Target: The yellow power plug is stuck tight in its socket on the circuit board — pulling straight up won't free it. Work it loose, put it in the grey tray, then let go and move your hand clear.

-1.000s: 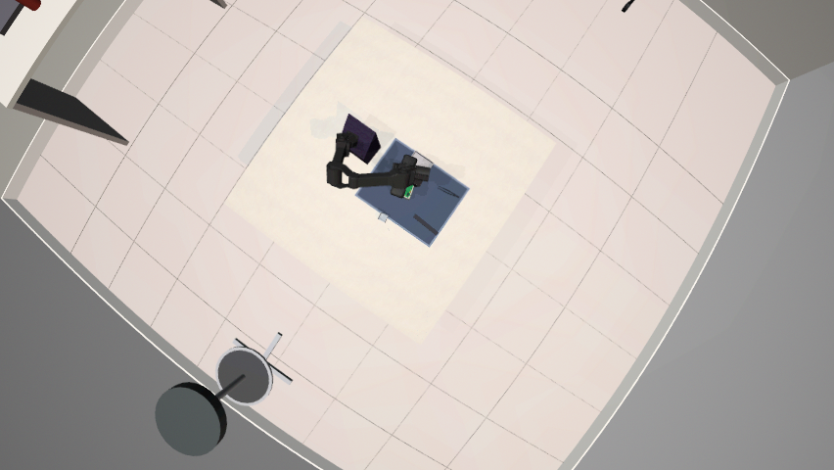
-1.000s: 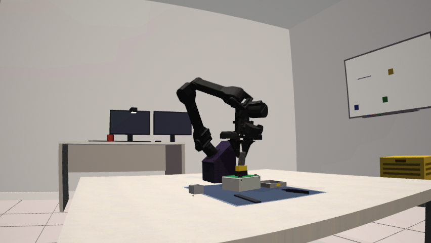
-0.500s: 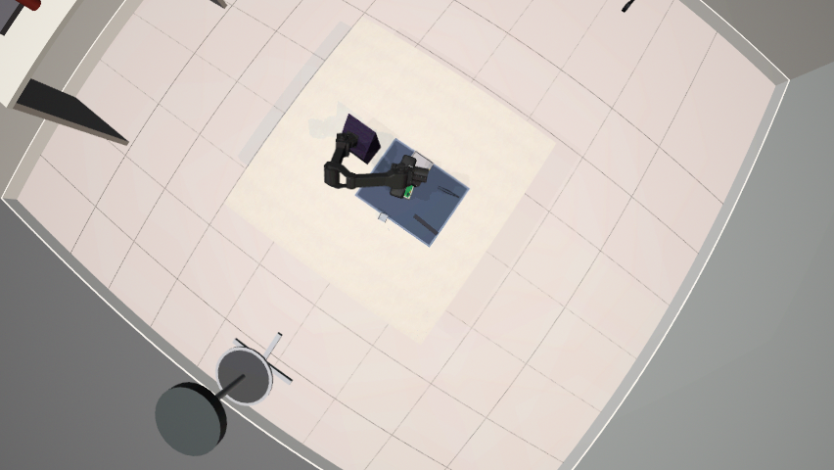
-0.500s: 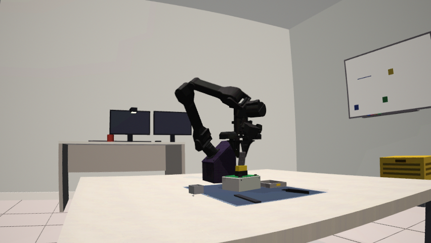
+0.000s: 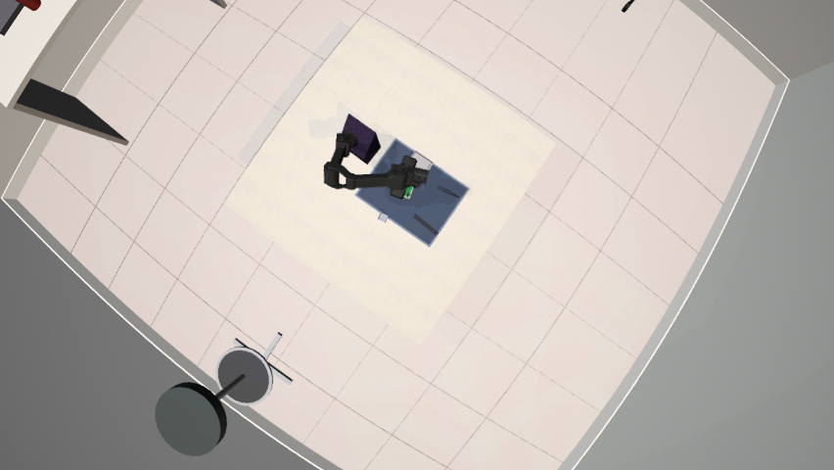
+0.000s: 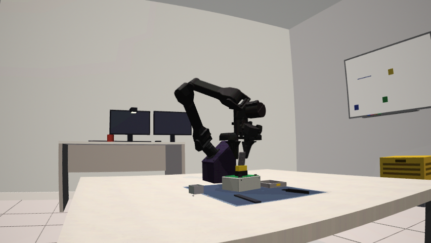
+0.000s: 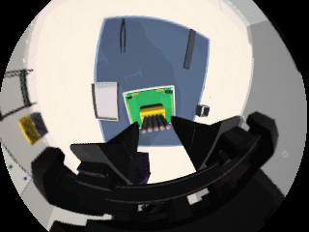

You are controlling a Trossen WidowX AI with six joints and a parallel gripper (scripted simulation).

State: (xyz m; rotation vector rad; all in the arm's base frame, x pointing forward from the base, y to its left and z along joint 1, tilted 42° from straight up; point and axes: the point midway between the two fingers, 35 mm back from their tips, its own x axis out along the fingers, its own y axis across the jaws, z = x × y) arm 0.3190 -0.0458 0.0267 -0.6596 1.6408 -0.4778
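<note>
Above the circuit board [image 5: 408, 193] [image 6: 231, 175] [image 7: 137, 98], the pincer [image 5: 404, 177] [image 6: 241, 157] [image 7: 154, 122] points downward with its fingers apart, one on each side of the cable bundle [image 6: 242, 158] [image 7: 155, 124]. The yellow plug [image 6: 241, 168] [image 7: 153, 111] is located on the black socket [image 6: 240, 173] of the board, below the fingertips; the bundle rises from its top at a slight tilt. Whether the plug is fully seated cannot be determined.

The board forms the upper face of a pale housing [image 6: 241, 184], which rests on a blue mat [image 5: 444, 211] [image 6: 215, 195] [image 7: 150, 58] on the table [image 5: 326, 251] [image 6: 135, 211] [image 7: 233, 58]. The grey tray [image 5: 422, 160] [image 6: 267, 185] [image 7: 106, 101] lies beside the housing, separate from the plug. Tweezers [image 5: 447, 191] [image 6: 297, 191] [image 7: 123, 36] and a dark flat bar [image 5: 426, 224] [image 6: 247, 198] [image 7: 189, 49] lie on the mat, apart from each other. A small grey box [image 5: 383, 216] [image 6: 196, 189] [image 7: 203, 110] is positioned at the mat's edge, on the opposite side of the housing from the tray.
</note>
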